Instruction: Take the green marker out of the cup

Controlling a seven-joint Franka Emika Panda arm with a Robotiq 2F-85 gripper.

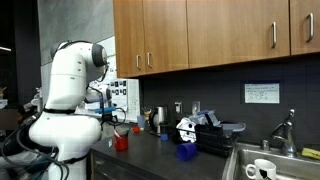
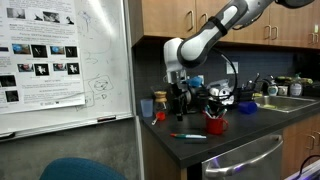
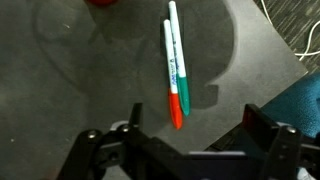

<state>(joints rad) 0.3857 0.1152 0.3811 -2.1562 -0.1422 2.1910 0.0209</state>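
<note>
hanging just right of a whiteboard [image 2: 60, 60] covered in printed sheets, the robot's gripper [image 2: 180, 112] points down over a dark counter [image 2: 200, 152] in an exterior view. the green marker [image 2: 190, 136] lies flat on the counter below the gripper and slightly to its right, outside the cup [image 2: 215, 125]. the cup stands upright just right of the marker, apart from it.

the wrist view shows the gripper [image 3: 190, 135] spread wide and holding nothing. one of its fingers [image 3: 130, 125] sits at lower left and the other at lower right. between them and farther up the frame, the green marker [image 3: 178, 55] lies on the bare counter [image 3: 70, 70], its green cap toward the gripper. a red-capped marker [image 3: 171, 70] lies pressed along its left side, nearly parallel and reaching a little closer to the gripper. neither marker touches the fingers. the cup [image 3: 103, 3] shows only as a red sliver at the top edge, left of the markers and clear of them.

in an exterior view from along the counter, the white arm [image 1: 65, 90] fills the left side under wooden cabinets [image 1: 200, 30]. the cup [image 1: 121, 141] sits on the counter just right of the arm. a blue container [image 1: 186, 152] stands farther right, and a white mug [image 1: 263, 170] rests in the sink [image 1: 240, 160] at far right. the markers are too small to make out from this angle.
</note>
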